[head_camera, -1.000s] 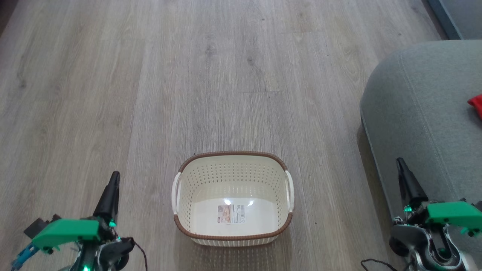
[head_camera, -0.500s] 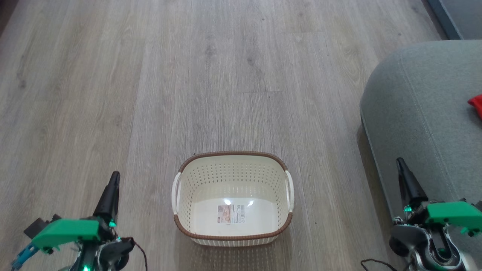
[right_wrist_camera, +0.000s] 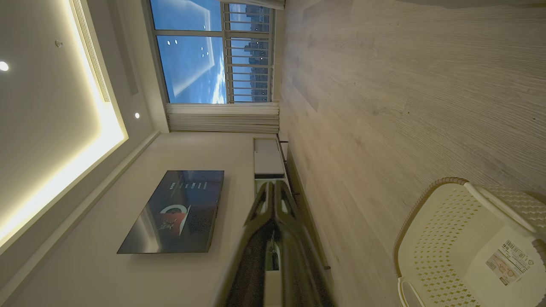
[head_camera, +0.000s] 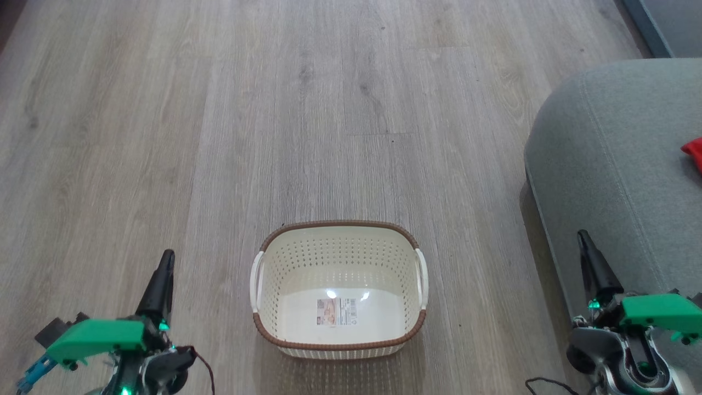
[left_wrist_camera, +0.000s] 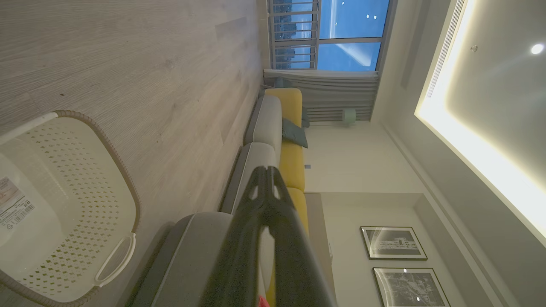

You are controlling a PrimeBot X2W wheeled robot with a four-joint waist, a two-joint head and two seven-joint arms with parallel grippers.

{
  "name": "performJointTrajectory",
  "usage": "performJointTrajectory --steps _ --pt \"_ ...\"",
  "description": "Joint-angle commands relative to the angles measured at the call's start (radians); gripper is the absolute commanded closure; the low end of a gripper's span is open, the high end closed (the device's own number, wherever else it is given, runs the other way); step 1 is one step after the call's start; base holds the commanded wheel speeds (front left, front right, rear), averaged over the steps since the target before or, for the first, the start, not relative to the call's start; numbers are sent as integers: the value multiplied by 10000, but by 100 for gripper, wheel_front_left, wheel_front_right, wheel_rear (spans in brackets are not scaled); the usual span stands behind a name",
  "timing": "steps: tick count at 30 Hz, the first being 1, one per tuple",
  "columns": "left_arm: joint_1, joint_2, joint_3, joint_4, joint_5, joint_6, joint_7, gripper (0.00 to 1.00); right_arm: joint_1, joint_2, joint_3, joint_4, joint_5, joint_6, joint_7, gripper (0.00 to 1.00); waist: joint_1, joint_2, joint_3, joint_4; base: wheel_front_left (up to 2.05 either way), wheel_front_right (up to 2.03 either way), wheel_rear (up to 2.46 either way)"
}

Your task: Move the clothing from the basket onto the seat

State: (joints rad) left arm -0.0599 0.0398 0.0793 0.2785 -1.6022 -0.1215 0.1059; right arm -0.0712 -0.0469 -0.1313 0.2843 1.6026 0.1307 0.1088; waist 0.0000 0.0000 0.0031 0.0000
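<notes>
1. Two long, dark-fingered grippers frame the scene. The left end effector (head_camera: 166, 258) sits low on the left of the head view and the right end effector (head_camera: 583, 236) low on the right. Each has its fingers pressed together into a single point and grips nothing.
2. Between them, on the pale grey wood-plank floor (head_camera: 307, 109), stands the small oval cream-white perforated plastic basket (head_camera: 335, 252). It is upright, with a brown woven-look rim and a white handle (head_camera: 255, 282) on either side.
3. The basket's smooth bottom is in plain sight, carrying a rectangular printed sticker label (head_camera: 336, 311) and two glints of light.
4. To the robot's right, across a strip of floor from the basket, bulges the large grey-green upholstered seat (head_camera: 614, 164). Its edge is rounded and stitched seams cross it. The right end effector shows against its near edge.
5. A corner of bright red soft clothing (head_camera: 694, 153) lies on top of the seat, cut off by the head view's right border. How much more there is cannot be told.
6. Seen from the left wrist, the closed fingers point toward a yellow sofa back (left_wrist_camera: 292, 106) below a dusk-blue window (left_wrist_camera: 349, 42). Seen from the right wrist, they aim near a dark wall-mounted television screen (right_wrist_camera: 175, 211).
</notes>
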Motion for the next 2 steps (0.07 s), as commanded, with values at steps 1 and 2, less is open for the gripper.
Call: performJointTrajectory --steps 1,2 --pt "-482 104 345 -333 -65 -92 72 100 -367 -33 175 -395 61 0 44 100 0 0 0 0 0 0 0" --pt "-482 104 345 -333 -65 -92 72 100 -367 -33 175 -395 61 0 44 100 0 0 0 0 0 0 0"
